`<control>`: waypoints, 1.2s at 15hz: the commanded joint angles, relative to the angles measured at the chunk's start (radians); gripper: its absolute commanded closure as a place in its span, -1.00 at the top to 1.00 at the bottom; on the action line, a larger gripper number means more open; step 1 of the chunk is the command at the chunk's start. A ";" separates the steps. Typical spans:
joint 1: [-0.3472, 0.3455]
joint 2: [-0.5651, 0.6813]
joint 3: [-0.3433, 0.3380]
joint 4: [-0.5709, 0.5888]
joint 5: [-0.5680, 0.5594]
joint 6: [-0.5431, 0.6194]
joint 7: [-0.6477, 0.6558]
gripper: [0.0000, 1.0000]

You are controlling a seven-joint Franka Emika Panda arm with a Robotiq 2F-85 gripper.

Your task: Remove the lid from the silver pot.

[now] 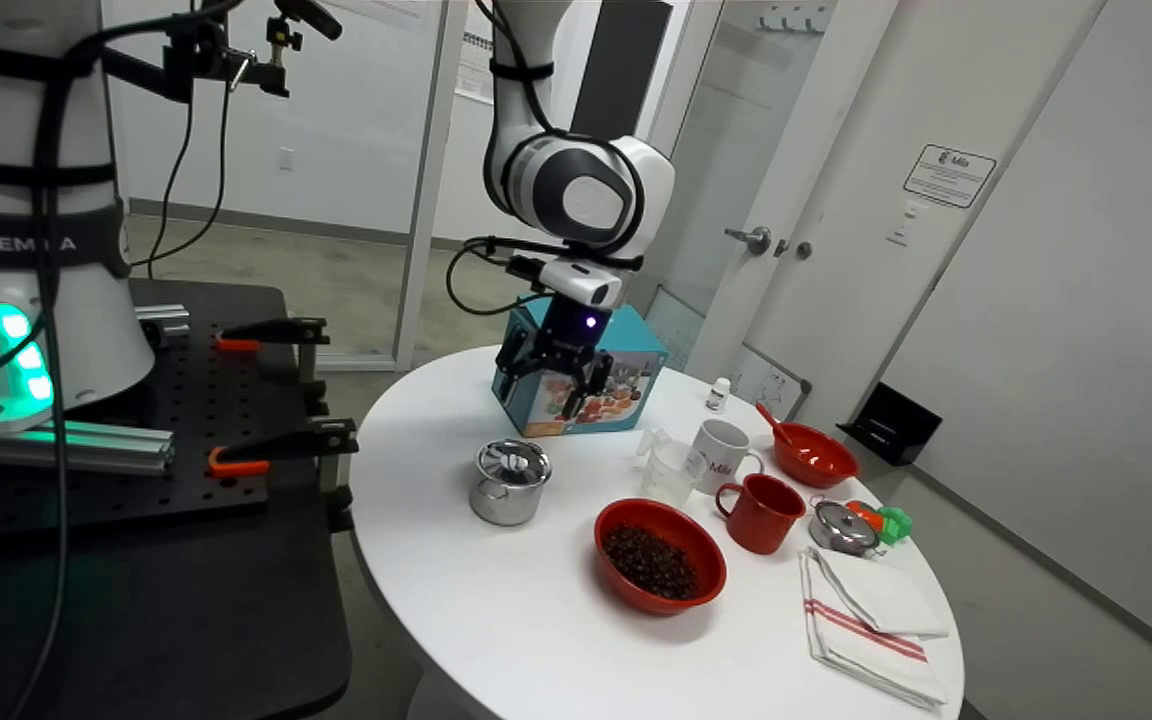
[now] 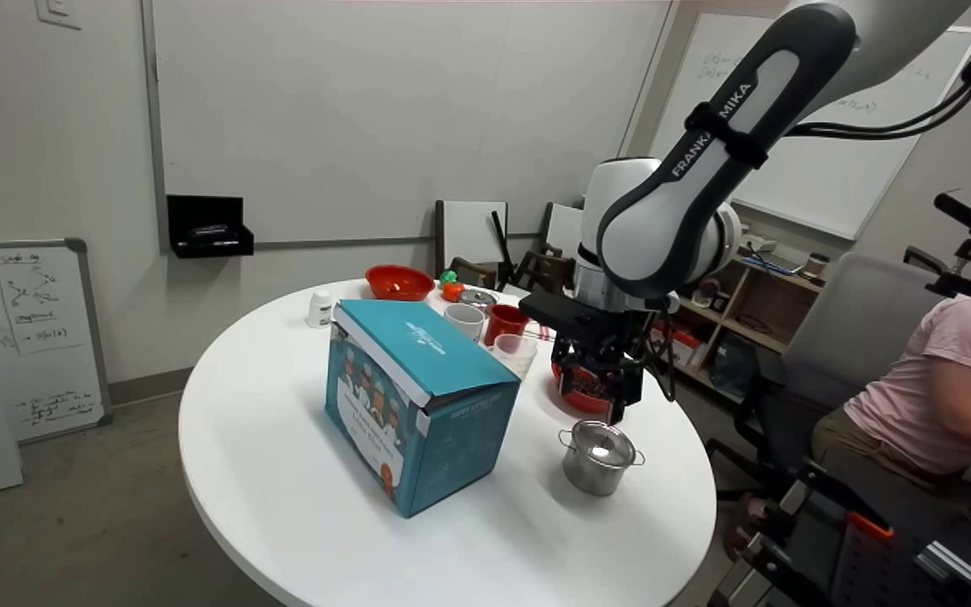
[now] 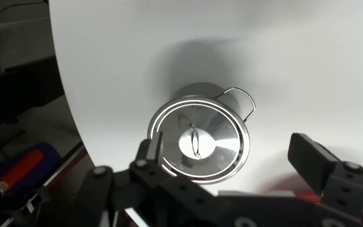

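The silver pot stands upright on the white table. It also shows in an exterior view and, seen from above, in the wrist view. The round shiny lid sits on its mouth with a thin wire loop handle standing up at its centre. The lid shows in both exterior views. My gripper is open and empty above the table. In the wrist view one finger overlaps the lid's edge and the other is off to its side. The gripper also shows in both exterior views, apart from the lid.
A teal box stands close to the gripper. A red bowl of dark beans, a clear cup, a white mug and a red mug stand nearby. Another small lidded pot and towels lie farther off.
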 commanded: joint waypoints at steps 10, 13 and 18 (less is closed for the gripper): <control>0.012 0.152 -0.059 0.084 0.017 0.069 -0.001 1.00; 0.000 0.149 -0.053 0.073 0.025 0.098 -0.025 1.00; -0.023 0.138 -0.018 0.038 0.066 0.198 -0.057 1.00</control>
